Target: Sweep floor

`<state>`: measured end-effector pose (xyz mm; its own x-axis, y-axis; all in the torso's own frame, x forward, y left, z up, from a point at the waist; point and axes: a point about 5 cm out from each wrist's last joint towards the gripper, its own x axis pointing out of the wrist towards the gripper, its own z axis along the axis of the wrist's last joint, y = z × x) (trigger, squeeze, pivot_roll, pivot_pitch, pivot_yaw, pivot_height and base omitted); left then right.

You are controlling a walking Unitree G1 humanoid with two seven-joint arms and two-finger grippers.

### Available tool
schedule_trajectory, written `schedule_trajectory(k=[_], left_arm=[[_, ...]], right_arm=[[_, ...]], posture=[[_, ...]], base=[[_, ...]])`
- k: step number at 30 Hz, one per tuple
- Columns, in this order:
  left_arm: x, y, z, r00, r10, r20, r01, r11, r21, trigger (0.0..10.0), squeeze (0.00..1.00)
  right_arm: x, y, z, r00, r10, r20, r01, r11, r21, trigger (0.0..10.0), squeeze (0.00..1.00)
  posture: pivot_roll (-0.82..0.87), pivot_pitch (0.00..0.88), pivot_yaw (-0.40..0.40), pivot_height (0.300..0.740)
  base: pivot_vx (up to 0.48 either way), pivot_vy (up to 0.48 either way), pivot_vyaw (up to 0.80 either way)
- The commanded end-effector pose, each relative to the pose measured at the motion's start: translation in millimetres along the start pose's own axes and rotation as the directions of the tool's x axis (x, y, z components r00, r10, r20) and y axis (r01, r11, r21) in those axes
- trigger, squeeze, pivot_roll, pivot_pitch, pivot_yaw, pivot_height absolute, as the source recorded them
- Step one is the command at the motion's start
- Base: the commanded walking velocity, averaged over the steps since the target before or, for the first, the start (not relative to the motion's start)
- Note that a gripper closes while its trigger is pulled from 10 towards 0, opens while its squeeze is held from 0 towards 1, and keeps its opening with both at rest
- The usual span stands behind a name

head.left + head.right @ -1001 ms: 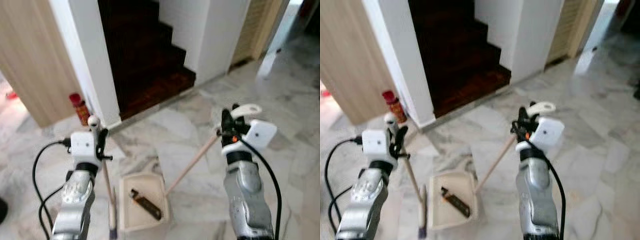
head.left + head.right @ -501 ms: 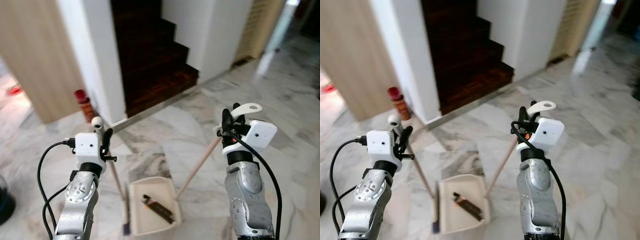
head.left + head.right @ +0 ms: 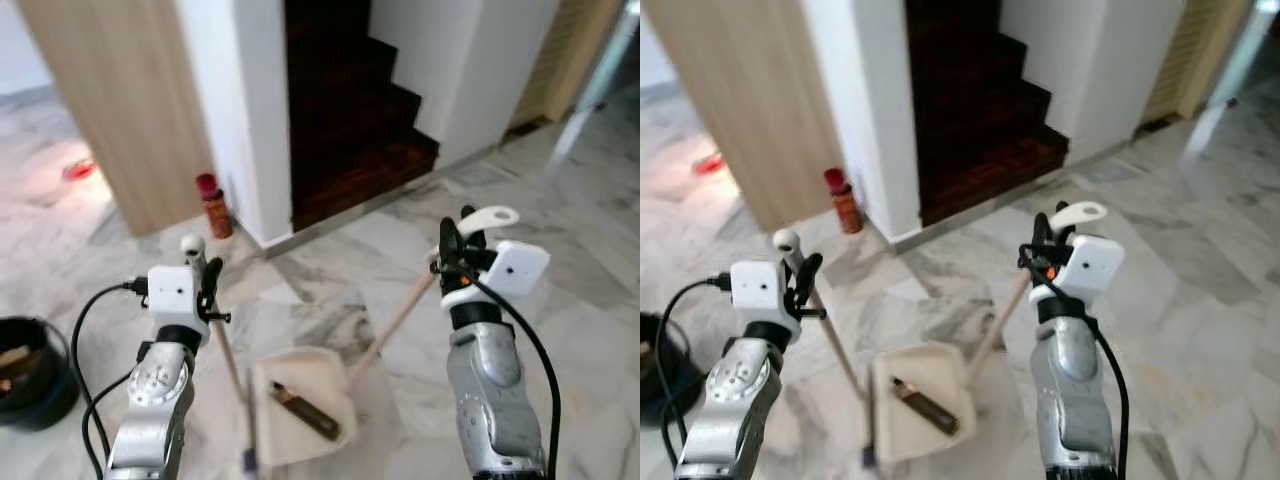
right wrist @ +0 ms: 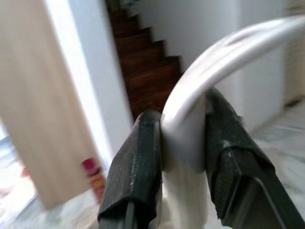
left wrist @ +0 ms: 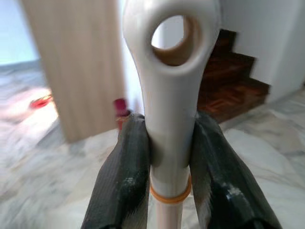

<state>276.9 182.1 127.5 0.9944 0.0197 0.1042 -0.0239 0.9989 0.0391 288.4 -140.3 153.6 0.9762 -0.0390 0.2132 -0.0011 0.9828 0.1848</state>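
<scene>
Floor (image 3: 590,300): marble, by the dark stairs (image 3: 350,130); I carry both tools upright.
Dustpan (image 3: 300,400): low between my arms, dark debris inside, kept level so it stays in.
Broom (image 3: 225,350): left gripper (image 5: 167,157), fingers clamped on its handle top.
Right gripper (image 4: 183,157): fingers pinching the dustpan's handle.

my head view swings left over the last second: the staircase (image 3: 350,130) and the red bottle (image 3: 212,205) by the white wall slide right in frame, and a dark bucket (image 3: 32,372) comes in at my far left. the dustpan (image 3: 300,400) with the dark brush in it sits a little nearer centre between my arms. more wood panel (image 3: 120,100) and a red object (image 3: 78,169) on the floor beyond it show now.
</scene>
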Motion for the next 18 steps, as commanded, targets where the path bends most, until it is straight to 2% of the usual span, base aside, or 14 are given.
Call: schedule_trajectory(k=[1, 3, 18], left_arm=[[2.6, 0.0, 13.5, 0.998, -0.004, 0.058, 0.002, 1.0, 0.03, 10.0, 0.0], [2.9, 0.1, 14.0, 0.998, -0.003, 0.059, 0.001, 1.0, 0.03, 10.0, 0.0], [3.0, 1.1, 16.5, 0.998, -0.001, 0.063, -0.001, 1.0, 0.031, 10.0, 0.0]], right_arm=[[3.0, 3.8, 13.8, 0.998, 0.009, 0.067, -0.012, 0.999, 0.044, 10.0, 0.0], [3.2, 3.8, 13.9, 0.998, 0.009, 0.068, -0.012, 0.999, 0.048, 10.0, 0.0], [3.4, 3.9, 10.6, 0.999, -0.003, 0.054, -0.001, 0.997, 0.074, 10.0, 0.0]], posture=[[0.03, 0.0, -0.001, 0.74], [0.03, 0.0, -0.001, 0.74], [0.05, 0.0, 0.001, 0.74]], base=[[0.0, 0.255, 0.8], [0.0, 0.255, 0.8], [0.0, 0.258, 0.0]])
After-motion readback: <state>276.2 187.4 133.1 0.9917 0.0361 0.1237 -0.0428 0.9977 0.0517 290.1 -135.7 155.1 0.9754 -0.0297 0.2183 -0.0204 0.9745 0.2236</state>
